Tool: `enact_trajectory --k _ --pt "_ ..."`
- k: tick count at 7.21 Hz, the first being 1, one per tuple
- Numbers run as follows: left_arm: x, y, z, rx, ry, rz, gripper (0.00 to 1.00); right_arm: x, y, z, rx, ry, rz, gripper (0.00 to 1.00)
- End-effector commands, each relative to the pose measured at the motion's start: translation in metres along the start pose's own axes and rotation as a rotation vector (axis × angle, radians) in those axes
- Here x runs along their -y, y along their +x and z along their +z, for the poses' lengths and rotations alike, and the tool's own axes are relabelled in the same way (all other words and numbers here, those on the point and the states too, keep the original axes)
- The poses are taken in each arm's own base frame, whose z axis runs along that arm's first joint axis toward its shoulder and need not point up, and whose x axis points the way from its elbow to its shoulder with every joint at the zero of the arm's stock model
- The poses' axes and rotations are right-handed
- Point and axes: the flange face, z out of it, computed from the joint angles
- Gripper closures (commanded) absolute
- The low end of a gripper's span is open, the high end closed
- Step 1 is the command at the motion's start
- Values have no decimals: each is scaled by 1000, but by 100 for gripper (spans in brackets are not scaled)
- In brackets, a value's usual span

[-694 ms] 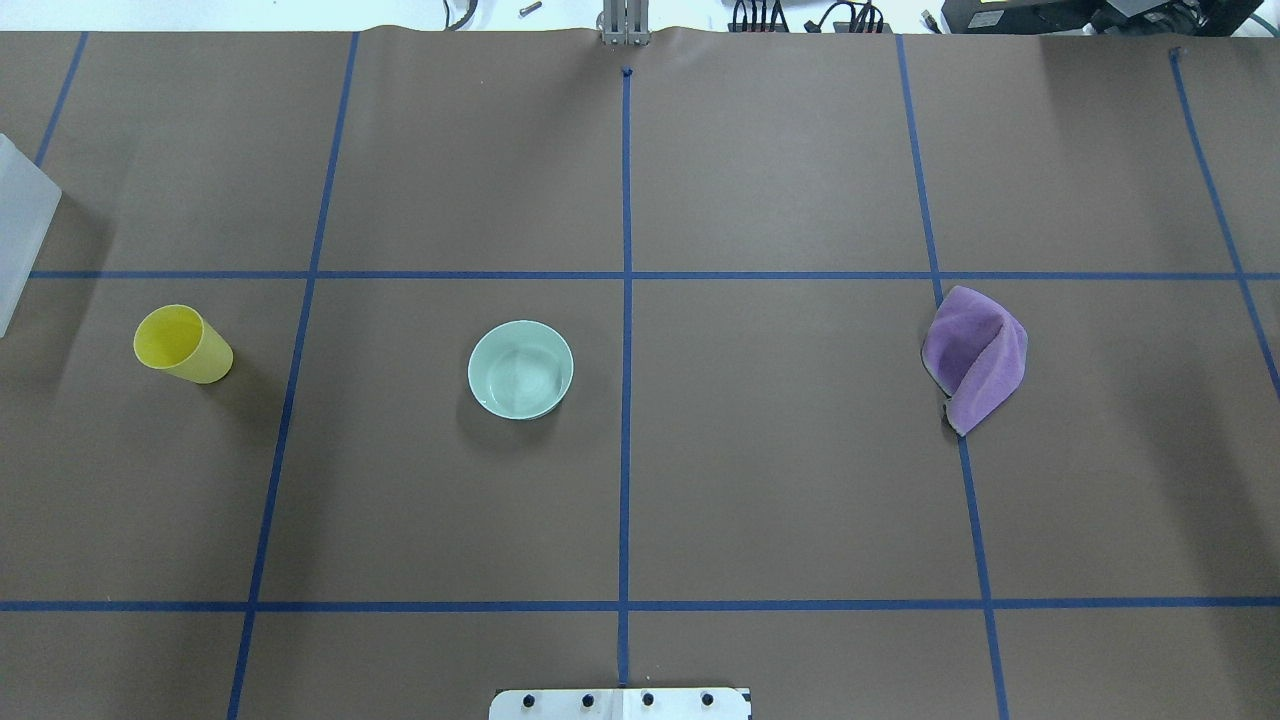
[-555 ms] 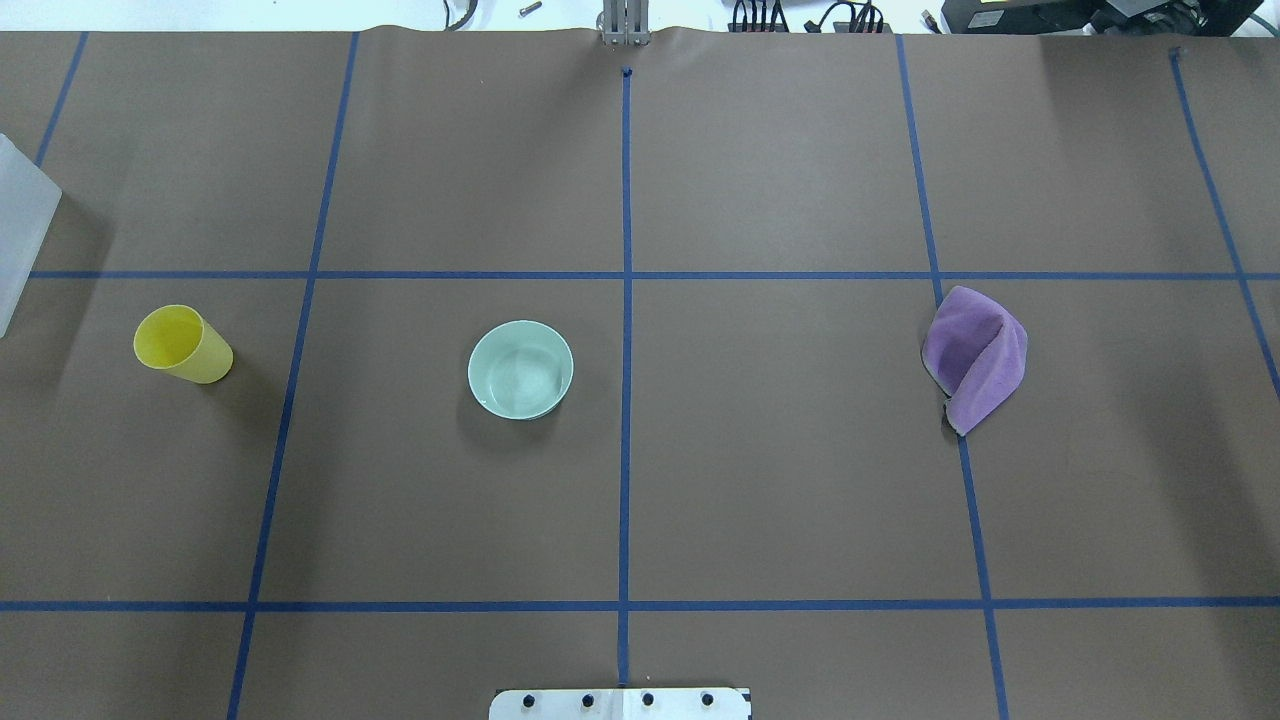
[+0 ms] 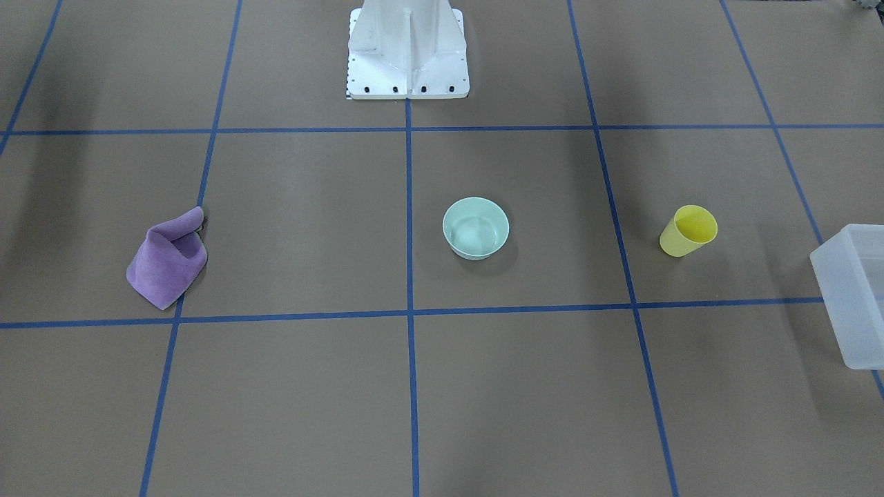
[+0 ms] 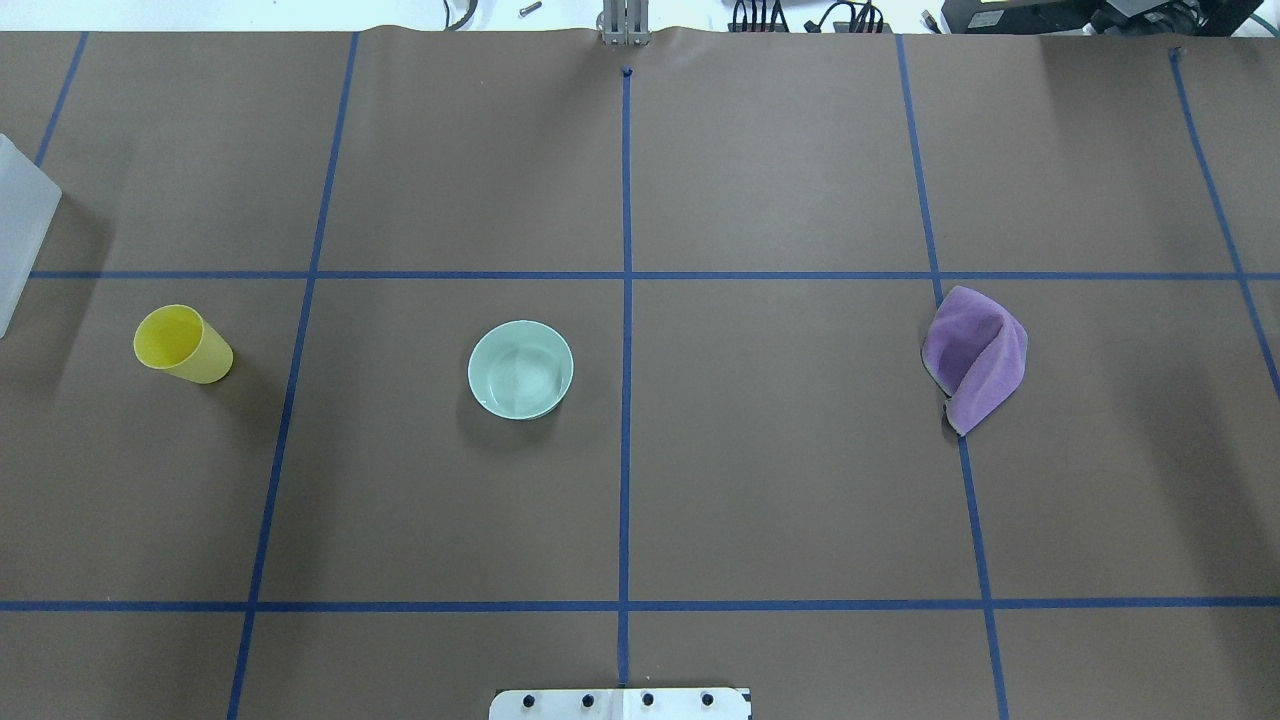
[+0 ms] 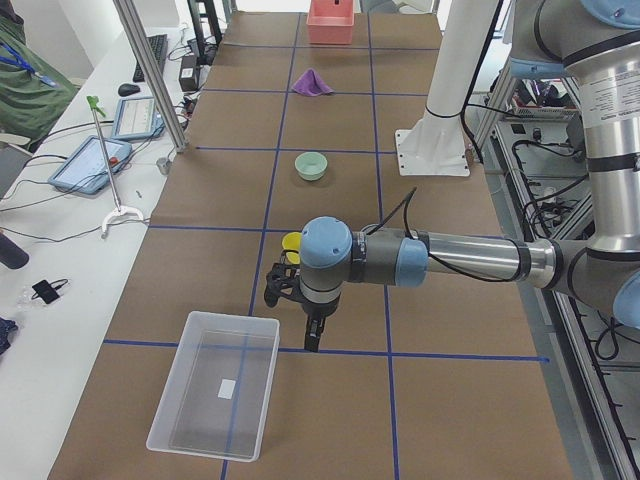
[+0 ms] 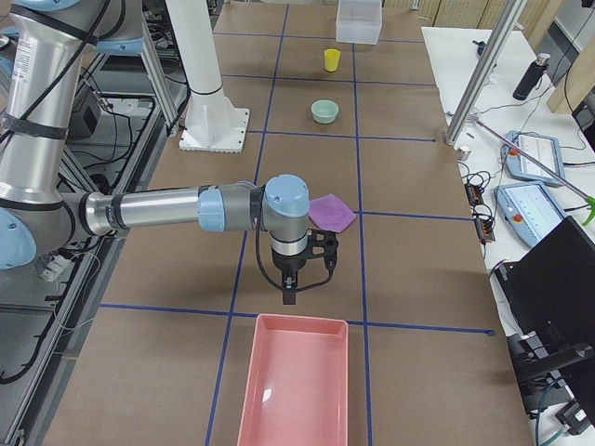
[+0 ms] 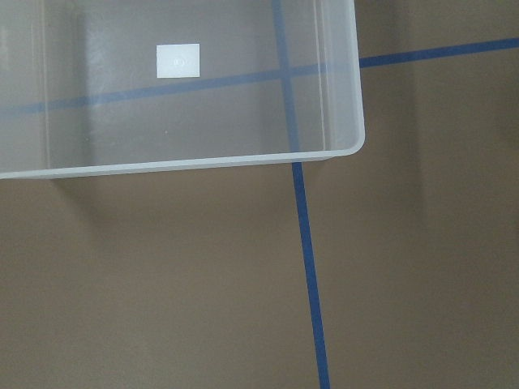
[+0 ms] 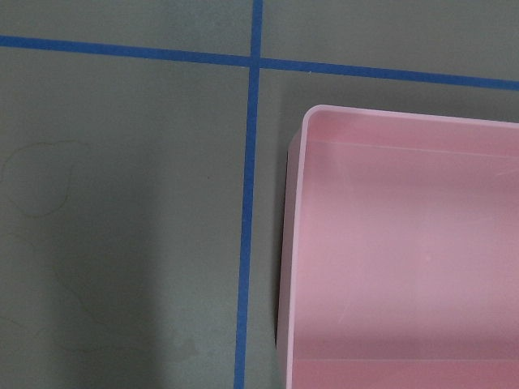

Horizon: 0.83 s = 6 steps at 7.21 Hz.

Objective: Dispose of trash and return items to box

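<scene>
1. 1 frosted, translucent box [image 5: 190,400] sits at the table's far left end. It is smooth rectangular plastic with rounded corners and has a small white label [image 7: 178,59] on its floor.
2. The left gripper [image 5: 312,338] hangs fingers-down above the brown paper just beside the box, between it and the cup. Whether its jaws stand wide or narrow cannot be told.
3. The yellow cup [image 4: 185,345] is a smooth, tapered plastic tumbler. It stands mouth up, near the box but apart from it.
4. The mint-green bowl [image 4: 521,369] is round, shallow and glossy. It sits just left of the centre tape line [image 4: 626,400], well apart from the cup.
5. The purple cloth [image 4: 975,355] is soft and fuzzy, folded into a peaked heap across a blue tape line.
6. The right gripper [image 6: 290,295] points down above the paper between the cloth and the pink bin. Its jaw state cannot be told either.
7. The pink bin [image 6: 297,390] is smooth, opaque plastic, rectangular with rounded corners, at the far right end.
</scene>
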Motion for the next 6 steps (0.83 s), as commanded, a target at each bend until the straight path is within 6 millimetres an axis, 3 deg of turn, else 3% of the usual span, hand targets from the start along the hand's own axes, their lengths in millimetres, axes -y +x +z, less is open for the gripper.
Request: enact_trajectory --k 1,3,4,6 --pt "24 11 -14 3 37 34 1 15 -10 -8 6 31 -33 0" --pt "64 29 -37 10 136 131 1 35 -20 -19 4 64 -57 0" --pt "100 41 -50 21 251 240 1 43 -26 -25 10 81 -78 0" --pt "103 35 -36 -36 293 298 1 43 -28 -27 9 86 -117 0"
